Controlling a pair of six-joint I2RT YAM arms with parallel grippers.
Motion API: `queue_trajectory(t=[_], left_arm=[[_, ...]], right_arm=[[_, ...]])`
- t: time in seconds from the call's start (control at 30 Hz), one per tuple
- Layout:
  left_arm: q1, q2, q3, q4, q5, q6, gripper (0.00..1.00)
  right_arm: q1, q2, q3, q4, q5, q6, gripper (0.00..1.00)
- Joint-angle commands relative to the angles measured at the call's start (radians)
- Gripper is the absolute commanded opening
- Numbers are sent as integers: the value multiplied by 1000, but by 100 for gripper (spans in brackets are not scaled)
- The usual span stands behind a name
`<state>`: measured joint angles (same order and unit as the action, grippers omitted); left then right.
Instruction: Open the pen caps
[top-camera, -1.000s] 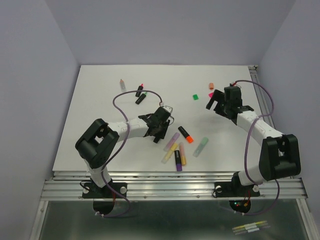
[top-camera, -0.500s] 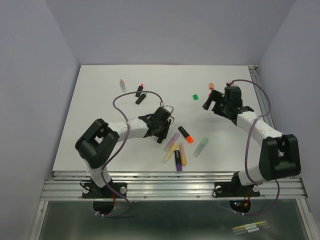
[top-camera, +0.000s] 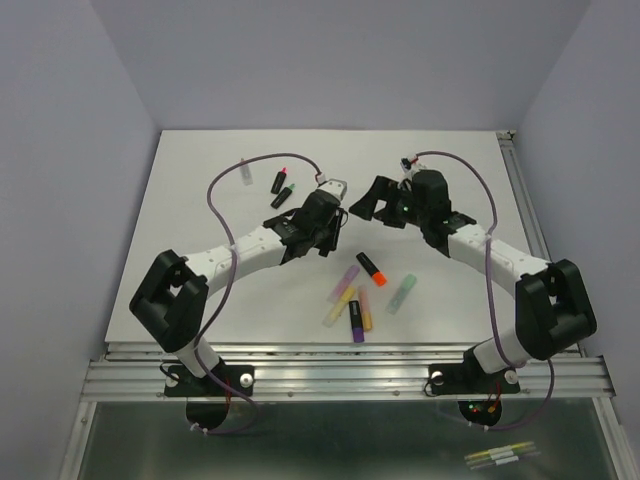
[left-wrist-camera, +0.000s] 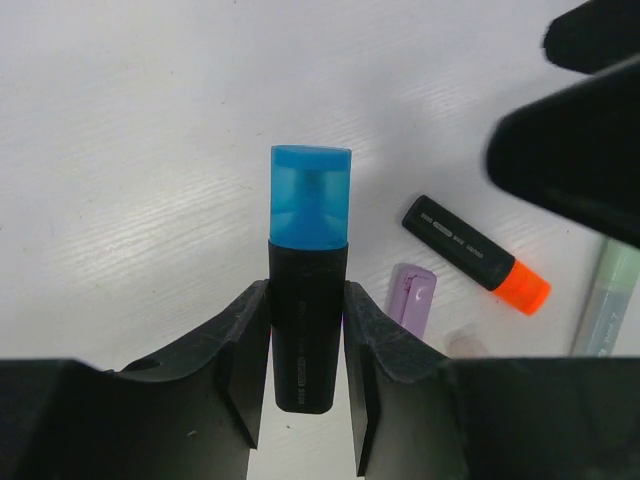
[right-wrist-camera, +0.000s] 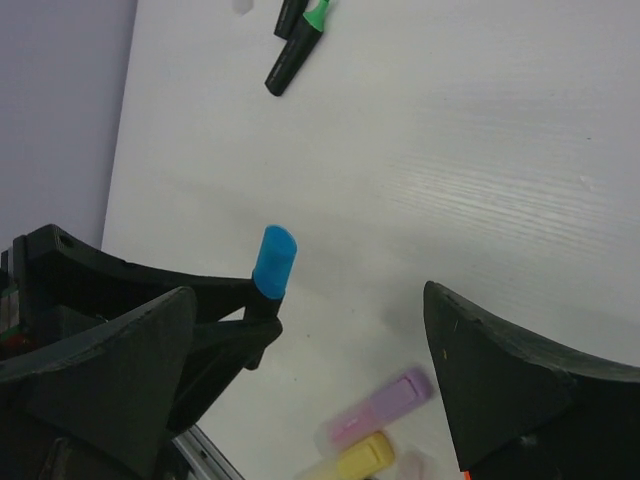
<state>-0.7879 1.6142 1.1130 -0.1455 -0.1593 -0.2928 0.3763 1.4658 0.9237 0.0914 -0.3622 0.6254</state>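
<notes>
Far to the left of the blue-capped pen (left-wrist-camera: 306, 385), two black pens (top-camera: 281, 190) lie on the white table (top-camera: 200, 220), their green and pink tips showing, so they look already uncapped.

The left gripper (left-wrist-camera: 306, 310) is clamped on the blue-capped pen's black barrel (left-wrist-camera: 305, 265), one finger on each side. It holds the pen clear of the table, and the blue cap (left-wrist-camera: 310, 195) sticks out past the fingertips, fully exposed.

Just to the right of the blue-capped pen, the right gripper (right-wrist-camera: 310, 300) faces it with its jaws spread wide and nothing between them. The cap is near that gap but not yet inside it.

I judge the pen to be light, stiff and smooth, with a cap that snaps on (a small part that can slip or tilt if pinched off-centre). The best hold is probably across the cap's two flat faces, near its middle. The pull should run straight along the barrel while the other claw keeps its grip low on the body.

Further right of the blue-capped pen and lower on the table, a lilac pen (left-wrist-camera: 412, 300), an orange-capped black pen (left-wrist-camera: 475, 258) and a pale green pen (left-wrist-camera: 608, 300) lie with their caps on.
</notes>
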Motion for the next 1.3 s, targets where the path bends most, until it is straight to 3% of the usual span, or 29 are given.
queue_trajectory(t=[0.0, 0.7, 0.97, 1.07, 1.2, 1.27], left_arm=[[1, -56, 39, 23, -5, 18, 0], [1, -109, 42, 49, 12, -5, 0], [1, -88, 73, 55, 1, -3, 0], [1, -88, 79, 58, -3, -5, 0], [1, -86, 84, 60, 3, -11, 0], [-1, -88, 67, 61, 4, -19, 0]], right_arm=[[84, 31, 109, 113, 176, 91, 100], [177, 172, 216, 47, 181, 194, 75], [191, 199, 222, 36, 152, 203, 60], [193, 202, 227, 25, 155, 203, 50], [193, 206, 224, 34, 170, 197, 20], [193, 209, 237, 33, 183, 186, 10]])
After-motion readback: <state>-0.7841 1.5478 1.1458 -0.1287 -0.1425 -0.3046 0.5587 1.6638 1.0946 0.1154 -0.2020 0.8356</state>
